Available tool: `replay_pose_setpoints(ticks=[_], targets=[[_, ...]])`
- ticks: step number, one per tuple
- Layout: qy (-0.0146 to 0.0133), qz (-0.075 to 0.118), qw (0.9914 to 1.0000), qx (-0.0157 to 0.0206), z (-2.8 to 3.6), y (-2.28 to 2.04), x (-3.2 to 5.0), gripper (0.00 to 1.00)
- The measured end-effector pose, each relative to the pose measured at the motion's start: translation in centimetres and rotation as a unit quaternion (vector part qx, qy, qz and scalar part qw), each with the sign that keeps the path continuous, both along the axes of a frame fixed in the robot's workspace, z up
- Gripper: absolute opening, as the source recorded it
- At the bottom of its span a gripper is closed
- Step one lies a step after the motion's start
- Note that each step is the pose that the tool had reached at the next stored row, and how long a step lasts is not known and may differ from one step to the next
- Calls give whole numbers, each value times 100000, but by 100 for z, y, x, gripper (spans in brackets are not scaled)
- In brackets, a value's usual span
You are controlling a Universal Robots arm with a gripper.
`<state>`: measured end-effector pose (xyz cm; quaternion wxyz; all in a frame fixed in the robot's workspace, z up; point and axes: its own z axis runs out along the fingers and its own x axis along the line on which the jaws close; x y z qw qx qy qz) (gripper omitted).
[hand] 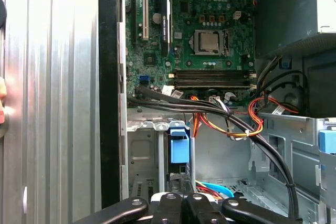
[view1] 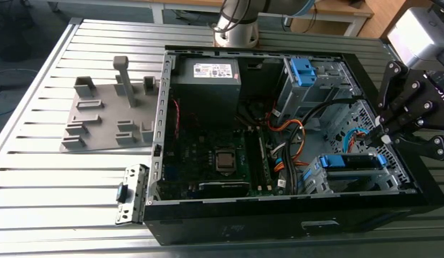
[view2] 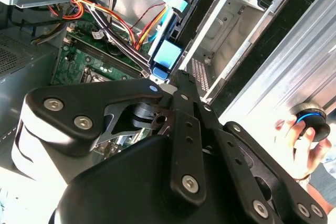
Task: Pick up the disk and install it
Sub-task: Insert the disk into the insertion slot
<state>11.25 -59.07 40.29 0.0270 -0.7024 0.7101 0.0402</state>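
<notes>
Lying on the ribbed metal table (view1: pixel 35 161), one grey moulded fixture plate (view1: pixel 111 115) sits left of one open black computer case (view1: pixel 279 215). Inside: one green motherboard (view1: pixel 207 153), two blue-tabbed steel drive bays. The disk (view1: pixel 351 161) sits in the nearer bay. One black gripper (view1: pixel 383 134) hovers beside it, fingers pressed together, holding nothing.

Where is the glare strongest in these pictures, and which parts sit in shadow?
In the exterior view, the ribbed metal table blows out white near the front; in the second wrist view, the black gripper is dark against bright metal; in the first wrist view, the green motherboard is evenly lit.
</notes>
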Motion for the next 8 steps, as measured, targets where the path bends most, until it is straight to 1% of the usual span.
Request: replay_pose_setpoints(ticks=[4,8], targets=[[4,2,100000,-3,-15,1,16,11],[36,3,100000,-60,-43,7,62,11]])
